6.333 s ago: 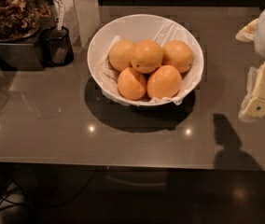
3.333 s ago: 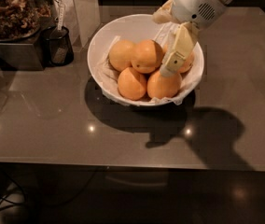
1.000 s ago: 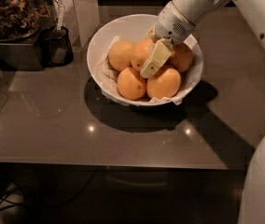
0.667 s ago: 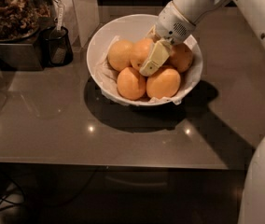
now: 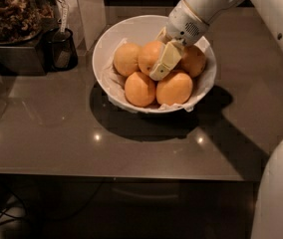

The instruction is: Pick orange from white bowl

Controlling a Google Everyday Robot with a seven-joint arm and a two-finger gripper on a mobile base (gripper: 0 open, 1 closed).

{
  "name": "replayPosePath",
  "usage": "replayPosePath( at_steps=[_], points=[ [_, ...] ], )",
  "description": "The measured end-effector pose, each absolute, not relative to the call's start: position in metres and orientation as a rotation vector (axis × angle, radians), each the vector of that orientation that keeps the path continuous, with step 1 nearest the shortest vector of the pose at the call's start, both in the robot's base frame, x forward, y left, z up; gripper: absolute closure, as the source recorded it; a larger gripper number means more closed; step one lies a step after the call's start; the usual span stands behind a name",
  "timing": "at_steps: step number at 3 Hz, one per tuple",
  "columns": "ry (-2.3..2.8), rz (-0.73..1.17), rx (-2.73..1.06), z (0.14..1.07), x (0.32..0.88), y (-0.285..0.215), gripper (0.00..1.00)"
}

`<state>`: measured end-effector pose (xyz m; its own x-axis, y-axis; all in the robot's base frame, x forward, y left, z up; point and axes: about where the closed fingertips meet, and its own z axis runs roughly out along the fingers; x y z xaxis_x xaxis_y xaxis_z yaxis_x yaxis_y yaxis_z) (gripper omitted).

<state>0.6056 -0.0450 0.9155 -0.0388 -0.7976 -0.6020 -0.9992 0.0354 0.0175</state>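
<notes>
Camera view: the white bowl [image 5: 106,49] sits on the grey tabletop [image 5: 42,128], holding five orange fruits on a crinkled white liner. The orange [image 5: 149,56] lies at the middle back of the bowl, touching its neighbours. The gripper [image 5: 165,59] reaches down from the upper right into the bowl, one cream pad lying against the orange's right side; I cannot tell whether its jaws are spread or pinching. A small black cup [image 5: 62,49] stands just left of the bowl.
</notes>
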Motion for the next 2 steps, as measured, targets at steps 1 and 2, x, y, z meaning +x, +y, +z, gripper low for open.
replayPosePath(
  at_steps=[1,2],
  points=[
    [1.890,0.625,-1.813,0.917,0.605,-0.046,1.00],
    [1.808,0.709,-1.762,0.931,0.595,-0.063,1.00]
  ],
)
